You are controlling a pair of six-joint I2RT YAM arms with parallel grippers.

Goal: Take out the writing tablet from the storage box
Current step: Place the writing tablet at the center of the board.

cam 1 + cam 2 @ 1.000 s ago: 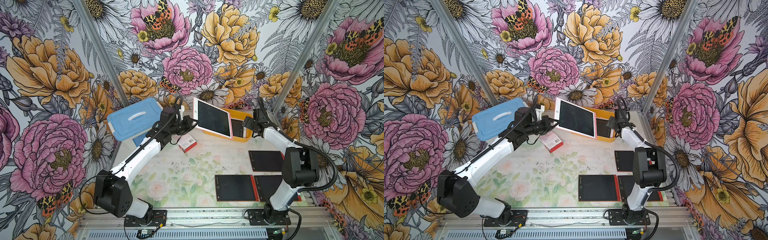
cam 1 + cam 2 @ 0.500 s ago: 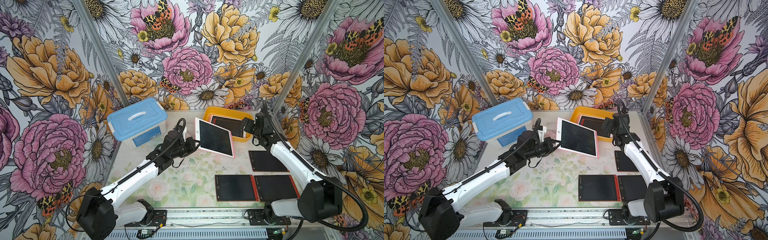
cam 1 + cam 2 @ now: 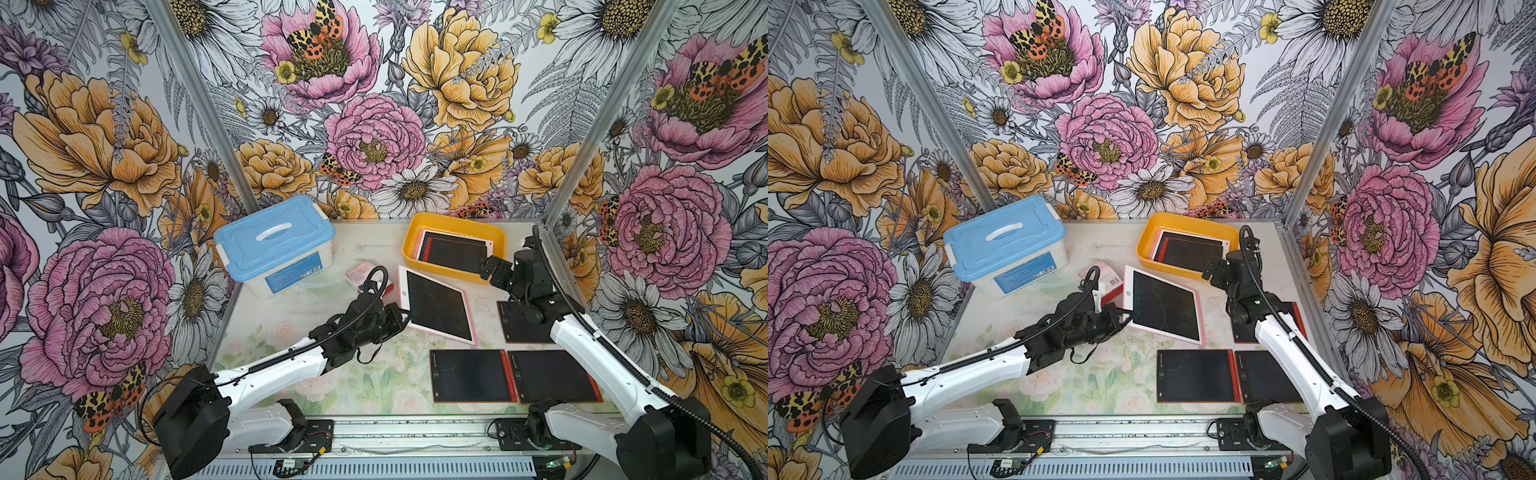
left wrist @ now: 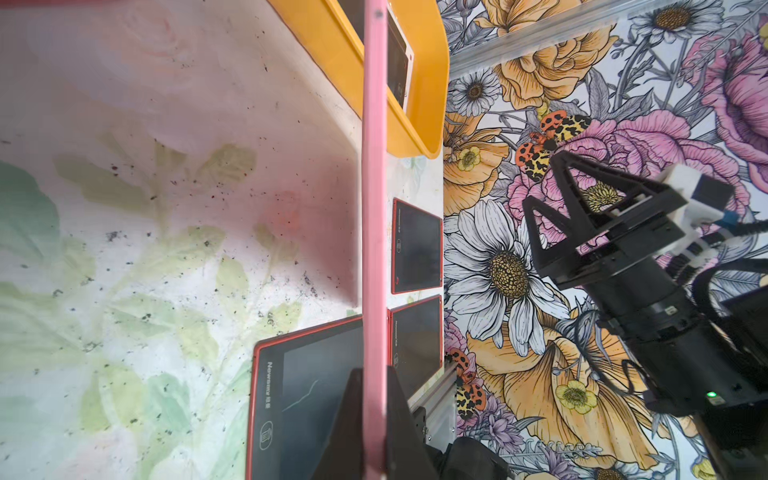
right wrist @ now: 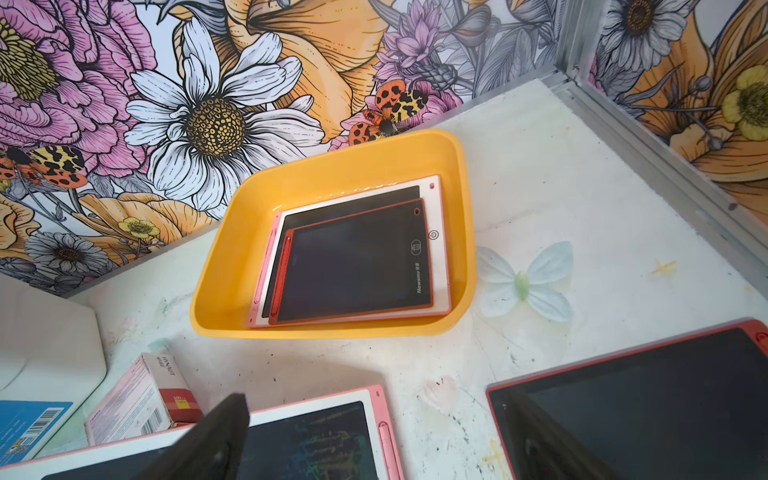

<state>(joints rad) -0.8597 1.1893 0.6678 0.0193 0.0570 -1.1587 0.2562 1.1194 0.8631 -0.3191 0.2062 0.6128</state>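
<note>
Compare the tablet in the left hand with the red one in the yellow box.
The pink tablet has a white face; the red tablet a red frame. The left hand grips the pink tablet by its edge, outside the yellow box; the red tablet lies flat inside. Both have dark screens.

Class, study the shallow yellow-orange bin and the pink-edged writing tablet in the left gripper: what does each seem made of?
The shallow yellow-orange bin looks like moulded plastic, smooth, faintly glossy: even colour, rounded corners. The pink-edged writing tablet in the left gripper seems a thin matt plastic frame around a dark shiny screen; film or glass, I cannot tell.
</note>
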